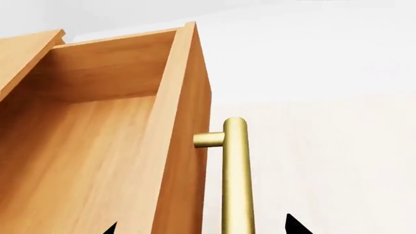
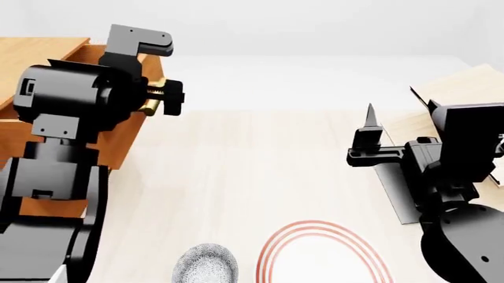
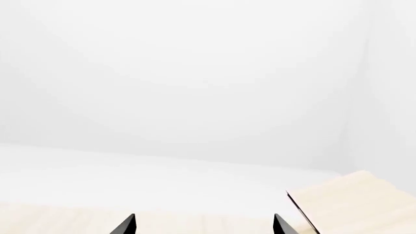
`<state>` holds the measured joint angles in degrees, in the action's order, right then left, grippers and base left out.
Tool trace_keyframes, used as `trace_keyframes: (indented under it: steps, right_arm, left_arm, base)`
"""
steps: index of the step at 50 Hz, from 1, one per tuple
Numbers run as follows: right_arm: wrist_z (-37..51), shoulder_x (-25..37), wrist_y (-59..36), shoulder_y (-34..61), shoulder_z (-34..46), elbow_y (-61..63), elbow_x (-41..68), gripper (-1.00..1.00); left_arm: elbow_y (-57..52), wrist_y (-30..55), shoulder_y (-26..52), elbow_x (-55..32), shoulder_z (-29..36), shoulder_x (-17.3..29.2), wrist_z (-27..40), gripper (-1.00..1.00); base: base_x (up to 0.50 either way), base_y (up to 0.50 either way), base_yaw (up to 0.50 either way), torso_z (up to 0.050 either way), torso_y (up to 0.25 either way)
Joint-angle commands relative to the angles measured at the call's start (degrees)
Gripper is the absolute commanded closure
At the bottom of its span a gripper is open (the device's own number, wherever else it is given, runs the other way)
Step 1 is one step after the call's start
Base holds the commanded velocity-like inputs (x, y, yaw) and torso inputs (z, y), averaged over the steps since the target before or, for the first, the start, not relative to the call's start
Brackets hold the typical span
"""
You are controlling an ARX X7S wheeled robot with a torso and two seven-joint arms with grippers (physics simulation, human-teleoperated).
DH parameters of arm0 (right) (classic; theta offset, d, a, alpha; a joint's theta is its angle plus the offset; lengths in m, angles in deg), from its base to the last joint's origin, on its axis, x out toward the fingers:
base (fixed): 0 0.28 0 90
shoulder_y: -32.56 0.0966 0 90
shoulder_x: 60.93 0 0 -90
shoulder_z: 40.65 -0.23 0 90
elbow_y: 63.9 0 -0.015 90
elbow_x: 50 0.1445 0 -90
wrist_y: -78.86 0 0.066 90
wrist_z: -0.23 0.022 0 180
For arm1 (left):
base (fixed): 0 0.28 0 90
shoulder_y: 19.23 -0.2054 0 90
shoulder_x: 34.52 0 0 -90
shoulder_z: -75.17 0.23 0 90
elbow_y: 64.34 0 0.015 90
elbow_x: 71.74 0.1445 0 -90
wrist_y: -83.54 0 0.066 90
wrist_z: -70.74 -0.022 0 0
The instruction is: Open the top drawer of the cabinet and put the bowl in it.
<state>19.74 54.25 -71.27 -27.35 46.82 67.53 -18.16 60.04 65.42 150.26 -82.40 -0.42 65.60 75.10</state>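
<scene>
The top drawer [image 1: 97,126] of the orange-brown cabinet [image 2: 39,52] stands pulled out, and I see down into its bare wooden box. My left gripper [image 1: 201,229] is open. One fingertip [image 1: 112,228] hangs over the drawer's inside and the other sits beyond the brass bar handle [image 1: 235,175], so the jaws straddle the drawer front and handle. In the head view this gripper [image 2: 162,88] is at the handle [image 2: 150,103]. The small speckled bowl [image 2: 206,266] rests on the table near the front edge. My right gripper [image 2: 369,132] hovers open and empty at the right, far from the bowl.
A white plate with red rings [image 2: 319,253] lies just right of the bowl. A pale tilted wooden rack [image 2: 457,94] on a dark stand is at the far right, close to the right arm; its corner [image 3: 351,200] shows in the right wrist view.
</scene>
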Motion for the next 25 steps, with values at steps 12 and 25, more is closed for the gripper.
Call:
trace_keyframes:
  steps: [12, 25]
  right_arm:
    - [0.4, 0.3, 0.4, -0.7, -0.3, 0.5, 0.5, -1.0]
    - [0.5, 0.4, 0.8, -1.5, -1.2, 0.5, 1.0, -1.0]
  left_arm:
    - [-13.9, 7.1, -4.7, -3.7, 0.9, -1.4, -0.8, -1.0]
    - [-17.8, 8.8, -6.5, -5.2, 1.0, -2.5, -0.6, -1.0]
  base:
    - [0.0, 0.0, 0.0, 0.0, 0.0]
    - [0.0, 0.0, 0.0, 0.0, 0.0]
